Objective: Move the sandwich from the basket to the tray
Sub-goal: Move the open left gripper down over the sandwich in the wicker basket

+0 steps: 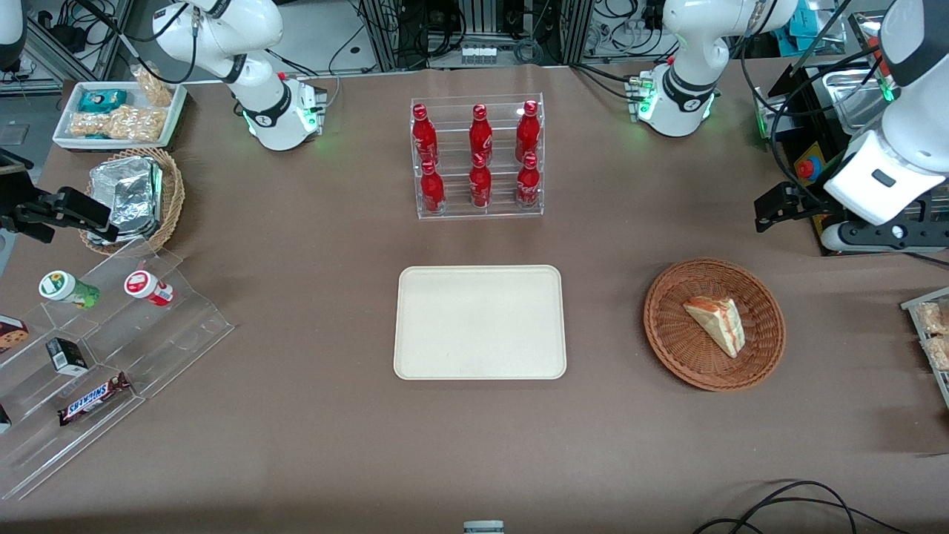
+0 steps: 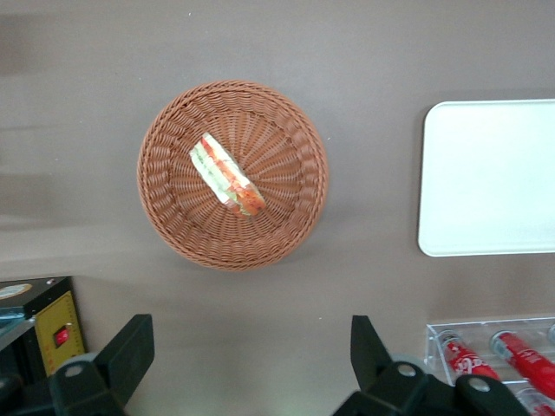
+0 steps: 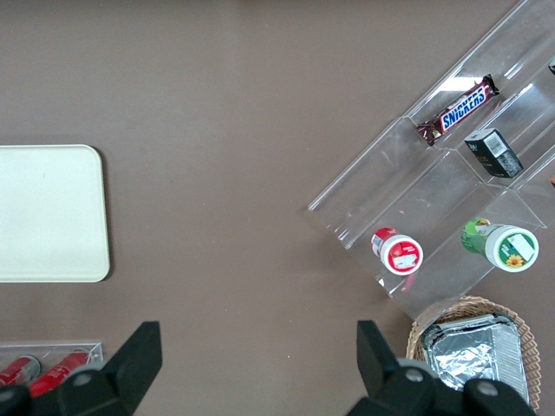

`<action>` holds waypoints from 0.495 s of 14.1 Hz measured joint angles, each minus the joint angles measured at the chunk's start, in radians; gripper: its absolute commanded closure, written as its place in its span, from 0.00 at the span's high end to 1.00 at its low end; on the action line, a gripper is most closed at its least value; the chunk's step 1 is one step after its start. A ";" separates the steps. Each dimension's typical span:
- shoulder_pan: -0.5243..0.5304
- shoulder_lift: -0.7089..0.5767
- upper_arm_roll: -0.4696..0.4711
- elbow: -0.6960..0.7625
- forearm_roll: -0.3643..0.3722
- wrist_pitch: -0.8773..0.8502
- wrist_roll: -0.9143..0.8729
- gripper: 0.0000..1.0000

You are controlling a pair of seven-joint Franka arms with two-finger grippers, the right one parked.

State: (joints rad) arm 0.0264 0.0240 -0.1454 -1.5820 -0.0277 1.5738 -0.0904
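Observation:
The sandwich [image 1: 718, 322], a pale wedge with red and green filling, lies in the round reddish-brown basket [image 1: 667, 348] toward the working arm's end of the table. The cream tray [image 1: 480, 322] lies flat and bare at the table's middle, beside the basket. My left gripper [image 1: 775, 208] hangs above the table, farther from the front camera than the basket. In the left wrist view the gripper [image 2: 250, 355] is open and empty, with the sandwich [image 2: 227, 175], the basket [image 2: 173, 225] and the tray [image 2: 490, 178] below it. The tray also shows in the right wrist view [image 3: 48, 212].
A clear rack of red bottles [image 1: 478, 159] stands farther from the front camera than the tray. A black box with a red button [image 1: 808, 167] sits near my gripper. Clear snack steps [image 1: 96, 341], a tan basket of foil packets [image 1: 141, 193] and a white snack tray [image 1: 118, 111] stand at the parked arm's end.

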 measured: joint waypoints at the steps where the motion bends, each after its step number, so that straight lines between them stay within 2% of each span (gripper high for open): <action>1: -0.002 0.000 0.003 0.001 -0.002 -0.001 -0.001 1.00; 7: -0.008 0.001 0.006 0.001 -0.002 -0.033 -0.003 1.00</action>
State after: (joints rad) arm 0.0186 0.0250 -0.1398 -1.5808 -0.0300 1.5410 -0.0930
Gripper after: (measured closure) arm 0.000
